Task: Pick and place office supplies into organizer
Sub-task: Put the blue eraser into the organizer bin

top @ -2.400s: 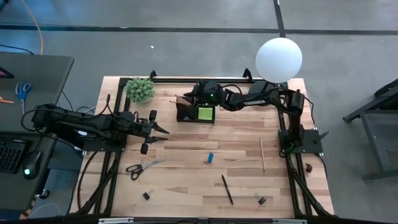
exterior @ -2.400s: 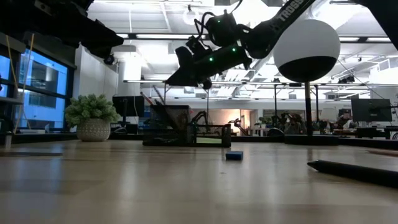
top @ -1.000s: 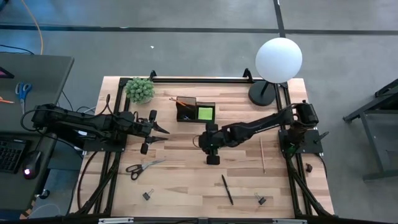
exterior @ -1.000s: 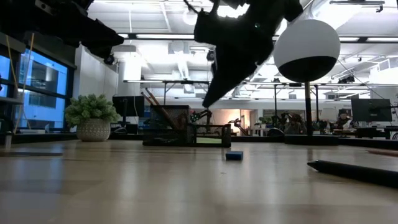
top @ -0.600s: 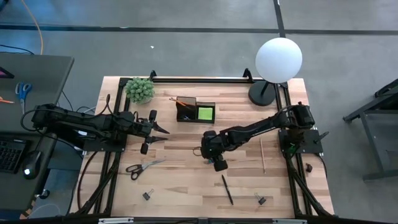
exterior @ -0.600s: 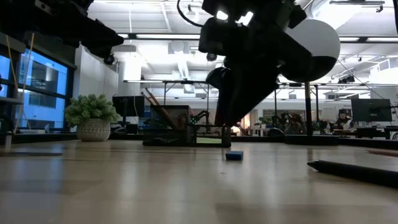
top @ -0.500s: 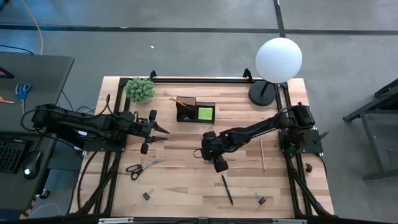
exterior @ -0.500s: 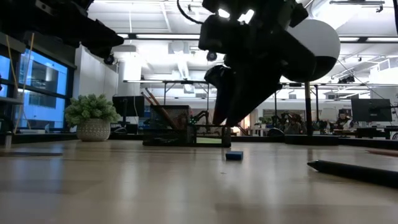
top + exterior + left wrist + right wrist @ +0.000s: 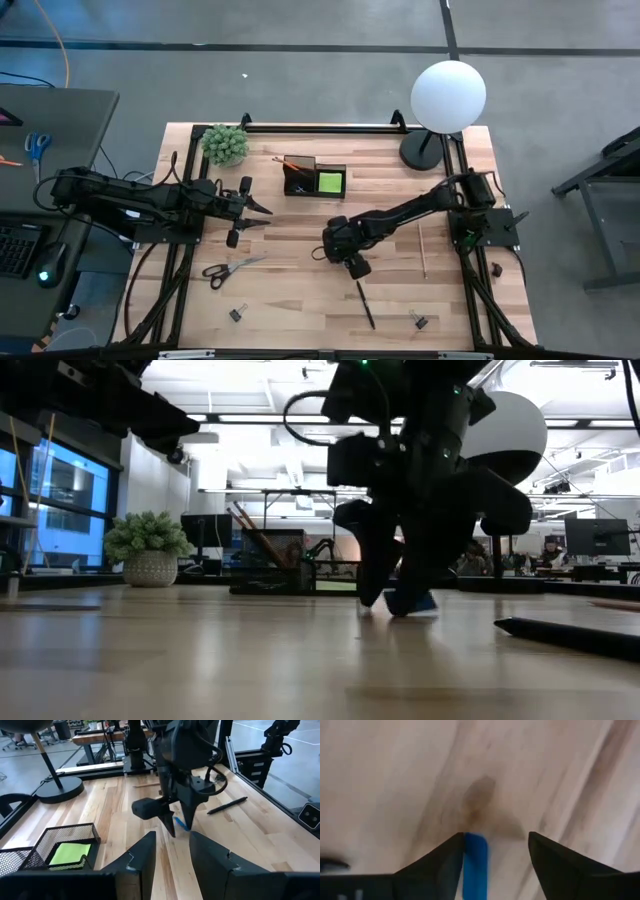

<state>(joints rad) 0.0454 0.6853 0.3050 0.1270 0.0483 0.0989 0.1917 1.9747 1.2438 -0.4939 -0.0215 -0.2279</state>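
Bright overhead light, blurred wrist close-up

You have a pale, striped wooden table [image 9: 300, 290] under two dark arms, and the right gripper [image 9: 495, 851] shows black fingers around a bright blue block [image 9: 475, 865]. The black mesh organizer [image 9: 314, 178] holds a lime-green sticky-note pad [image 9: 331, 182], with a green bushy plant [image 9: 225, 144] nearby. You also see a white globe lamp [image 9: 449, 95] on a black base, black-handled scissors [image 9: 228, 269] and a black pen [image 9: 366, 304].
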